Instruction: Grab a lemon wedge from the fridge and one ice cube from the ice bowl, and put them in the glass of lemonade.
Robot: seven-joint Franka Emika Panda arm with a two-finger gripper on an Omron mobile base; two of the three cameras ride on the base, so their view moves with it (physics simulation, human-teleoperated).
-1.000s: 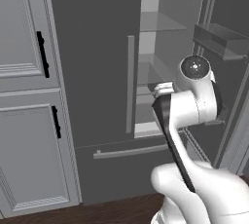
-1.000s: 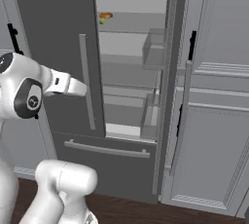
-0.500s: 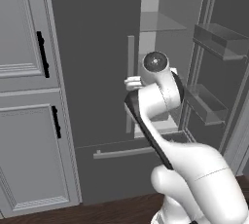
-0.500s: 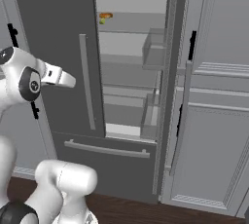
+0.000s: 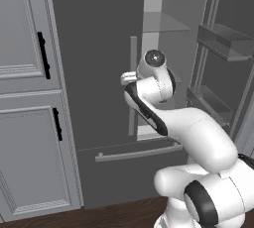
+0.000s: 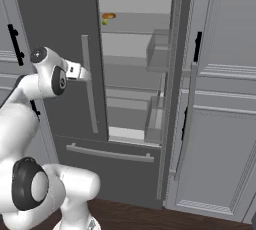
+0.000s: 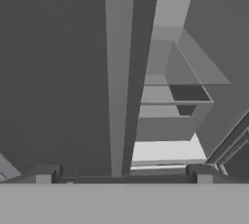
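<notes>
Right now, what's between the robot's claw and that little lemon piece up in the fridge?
In the right base view, the closed left door's bar handle stands between the open gripper and the lemon wedge.

Gripper [image 7: 122,173] spread wide, facing fridge door's vertical handle [image 7: 121,77]; pale shelves [image 7: 168,116] beyond open gap

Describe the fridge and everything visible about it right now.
The fridge is a tall, dark grey French-door unit with a matte look. Its left door is closed and carries a long light grey vertical bar handle. The right door is swung open, its inner bins showing in the left base view. Inside are pale walls and glass shelves; a tiny lemon wedge sits beside an orange item on the upper shelf. A bottom drawer with a horizontal bar stays shut. The open hand faces the left handle, not touching.
</notes>
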